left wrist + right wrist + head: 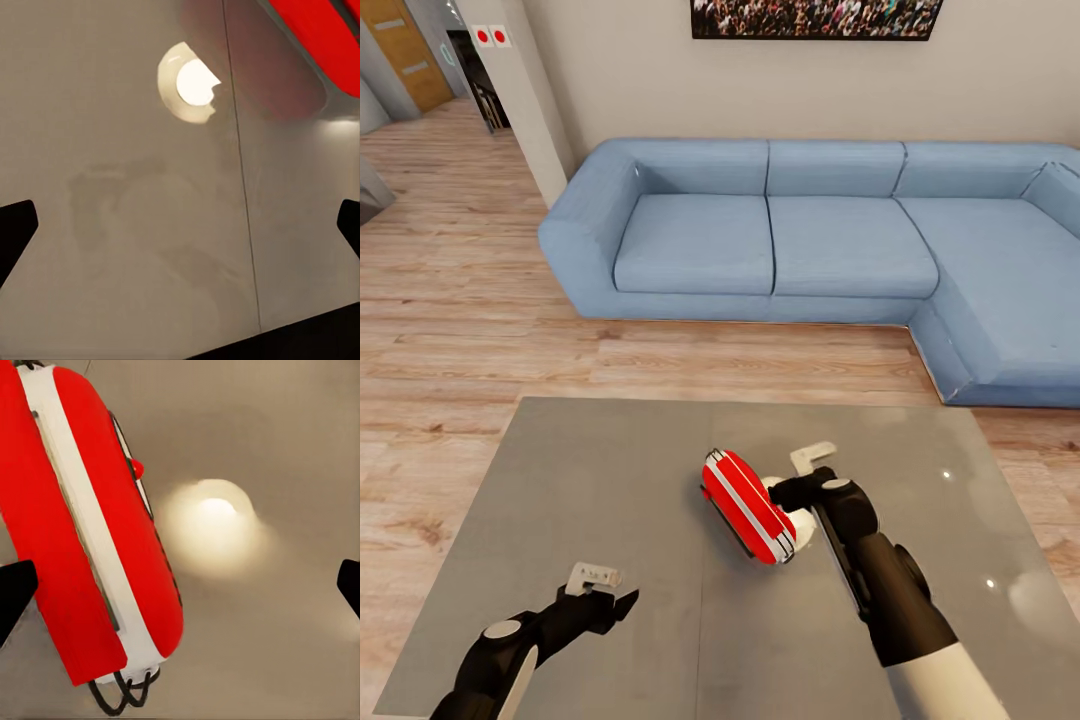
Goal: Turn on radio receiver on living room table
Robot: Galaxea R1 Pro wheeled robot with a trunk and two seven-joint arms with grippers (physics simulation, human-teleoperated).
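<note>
- Head view: the radio receiver (748, 506) is seen near the middle of the tabletop (610, 500), somewhat toward its right half, propped on its edge and tilted, with its white band facing up. The blue sofa (810, 240) is set beyond the tabletop's far edge, across a strip of wood floor (460, 330).
- Head view: the right tool (807, 492) is placed just beside the radio's right flank; contact cannot be confirmed. The left tool (603, 592) is held above the tabletop's near-left part, well apart from the radio.
- Left wrist view: the left tool's dark fingertips (16, 225) are seen spread wide over bare tabletop, with nothing between them; a corner of the red radio is caught toward one corner of the picture.
- Right wrist view: the right tool's fingertips (15, 592) are spread wide, one tip just beside the red casing. Nothing is gripped. A small red knob (137, 469) is seen on the radio's face.
- The step in hand is judged to be the approach to the switch; a press on that knob or face by a right fingertip is probably called for, with care that the propped radio is not toppled.
</note>
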